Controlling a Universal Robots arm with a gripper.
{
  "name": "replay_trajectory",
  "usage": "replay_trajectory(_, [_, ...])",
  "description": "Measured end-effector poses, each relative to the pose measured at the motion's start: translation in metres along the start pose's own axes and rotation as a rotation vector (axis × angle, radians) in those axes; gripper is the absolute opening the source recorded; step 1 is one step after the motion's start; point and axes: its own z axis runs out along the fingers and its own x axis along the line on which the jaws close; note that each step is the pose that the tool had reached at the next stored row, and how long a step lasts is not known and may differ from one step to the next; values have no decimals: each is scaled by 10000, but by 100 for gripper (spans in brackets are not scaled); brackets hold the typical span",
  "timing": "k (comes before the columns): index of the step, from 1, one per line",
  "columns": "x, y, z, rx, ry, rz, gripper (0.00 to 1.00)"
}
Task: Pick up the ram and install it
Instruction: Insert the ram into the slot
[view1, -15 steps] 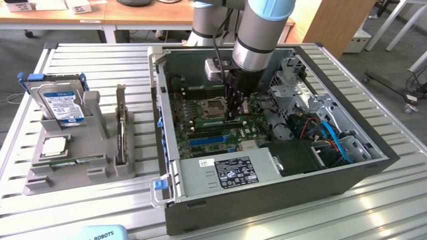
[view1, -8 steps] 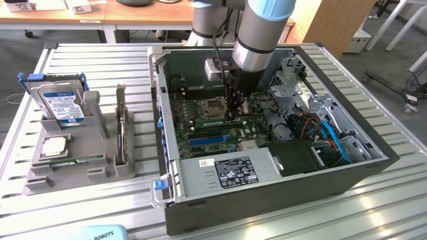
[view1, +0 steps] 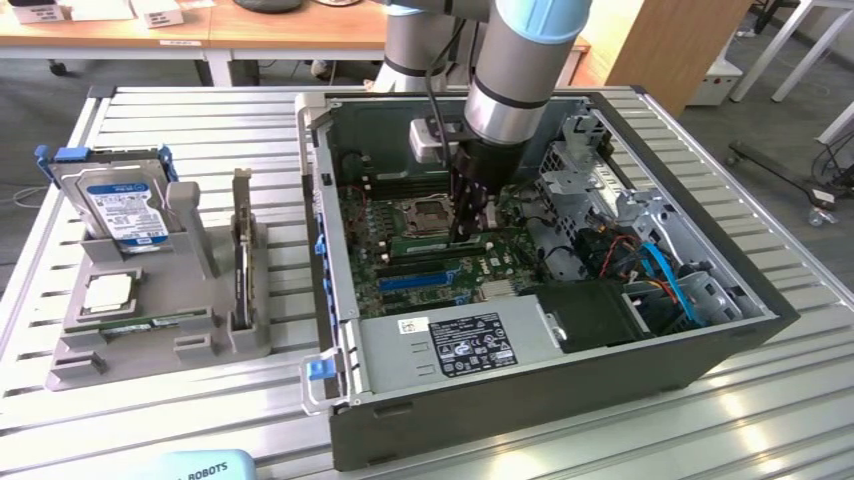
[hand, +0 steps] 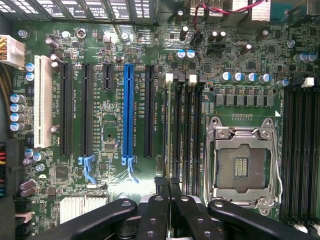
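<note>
One ram (view1: 144, 323), a thin green stick with a white label, lies flat in the grey fixture (view1: 154, 362) at the exterior view's left, far from the arm. My gripper (view1: 465, 236) reaches down inside the open computer case (view1: 534, 400), just above the motherboard beside the processor socket (view1: 427, 215). In the wrist view its black fingertips (hand: 161, 186) stand pressed together over the near end of the dark memory slots (hand: 182, 130), with the empty socket (hand: 243, 157) alongside. I see another thin green ram stick between the fingers.
The fixture also carries a hard drive (view1: 127, 205), a square silver processor chip (view1: 107, 290) and an upright dark expansion card (view1: 240, 250). Inside the case are a drive cage (view1: 601, 190), blue and red cables (view1: 661, 275) and a power supply (view1: 461, 345). A slatted metal table (view1: 200, 130) lies underneath.
</note>
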Motion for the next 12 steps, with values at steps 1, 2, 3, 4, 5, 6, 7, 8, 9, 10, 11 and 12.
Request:
replay_trajectory(1, [0, 0, 1, 0, 1, 0, 12])
replay_trajectory(2, [0, 0, 3, -1, 2, 0, 12])
replay_trajectory(3, [0, 0, 4, -1, 1, 1, 12])
replay_trajectory(4, [0, 0, 5, 0, 1, 0, 12])
replay_trajectory(5, [0, 0, 5, -1, 1, 0, 12])
replay_trajectory(6, [-1, -1, 6, 0, 0, 0, 12])
replay_trajectory(7, [-3, -1, 9, 1, -3, -1, 12])
replay_trajectory(8, [-4, -1, 8, 1, -2, -1, 12])
replay_trajectory(9, [-5, 0, 8, -1, 1, 0, 12])
replay_trajectory(10, [-5, 0, 9, -1, 2, 1, 12])
replay_trajectory(11, [-5, 0, 10, -1, 1, 0, 12])
replay_trajectory(12, [-5, 0, 10, -1, 1, 0, 12])
